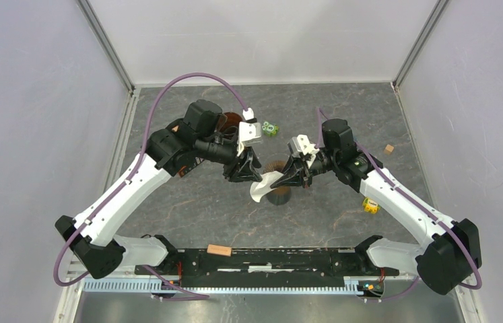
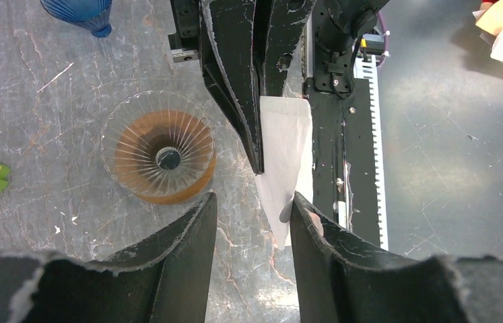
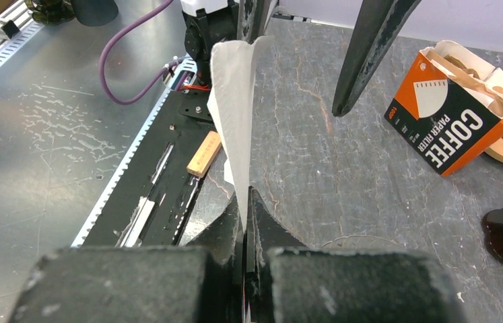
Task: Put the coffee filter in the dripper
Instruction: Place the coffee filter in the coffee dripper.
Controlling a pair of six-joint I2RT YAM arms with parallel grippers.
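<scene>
The coffee filter (image 1: 262, 188), a folded white paper cone, hangs in the air just to the left of the dripper (image 1: 279, 196). It is not inside it. In the left wrist view the filter (image 2: 285, 161) hangs beside the dripper's (image 2: 161, 148) ribbed glass rim, with a gap of tabletop (image 1: 201, 208) between them. From above, the paper's upper edge overlaps the dripper's left side.

The right claw (image 1: 287, 178) reaches in over the dripper and is clamped on the filter. In its own wrist view the two fingers (image 3: 262, 229) meet flat on the paper's lower edge and the sheet (image 3: 231, 101) rises upright from them.

The left claw (image 1: 247, 176), on the dripper's left, stands apart and is not clamped. Its fingers (image 2: 188, 229) straddle the filter's pointed end. The paper lies close against one finger and clear of the other, and I cannot tell whether it touches.

Beyond the dripper sits a green number toy (image 1: 270, 128). A yellow block (image 1: 370, 205) lies well to the dripper's right. Nearer the arm bases, a wooden block (image 1: 219, 250) rests on the black rail (image 1: 269, 259). An orange filter box (image 3: 450, 121) stands open on the tabletop, well apart from the dripper. A blue glass (image 2: 80, 13) stands near the dripper in the left wrist view.
</scene>
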